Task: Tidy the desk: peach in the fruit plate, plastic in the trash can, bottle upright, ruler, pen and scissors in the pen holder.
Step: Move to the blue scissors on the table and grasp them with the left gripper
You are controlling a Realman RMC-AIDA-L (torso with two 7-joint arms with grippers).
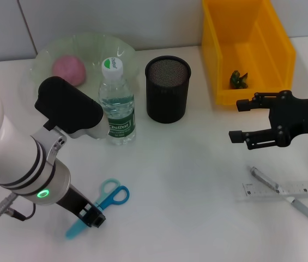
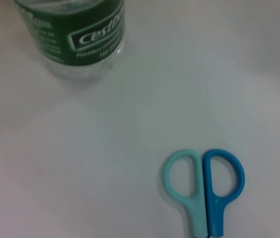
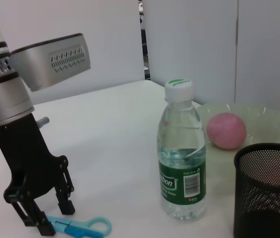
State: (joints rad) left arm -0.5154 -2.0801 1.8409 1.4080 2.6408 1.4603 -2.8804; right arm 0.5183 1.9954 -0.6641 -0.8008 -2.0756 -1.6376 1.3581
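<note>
The scissors [image 1: 109, 197], with one teal and one blue handle, lie flat on the white desk near its front left; the left wrist view shows their handles [image 2: 204, 191]. My left gripper [image 1: 91, 215] is down at their blades and open, a finger [image 3: 66, 204] on either side. The pink peach [image 1: 68, 69] rests in the pale green fruit plate [image 1: 44, 54]. The bottle [image 1: 118, 103] stands upright beside the black mesh pen holder [image 1: 167, 89]. A pen [image 1: 285, 194] lies across a clear ruler [image 1: 306, 189] at the front right. My right gripper [image 1: 238, 120] hovers open above them. A green piece of plastic [image 1: 239, 80] lies in the yellow trash can [image 1: 276, 41].
Bottle [image 3: 182, 153], pen holder [image 3: 266, 188] and fruit plate [image 3: 258, 113] stand close together at the back left. The trash can sits at the back right, just behind my right arm. White desk shows between the scissors and the pen.
</note>
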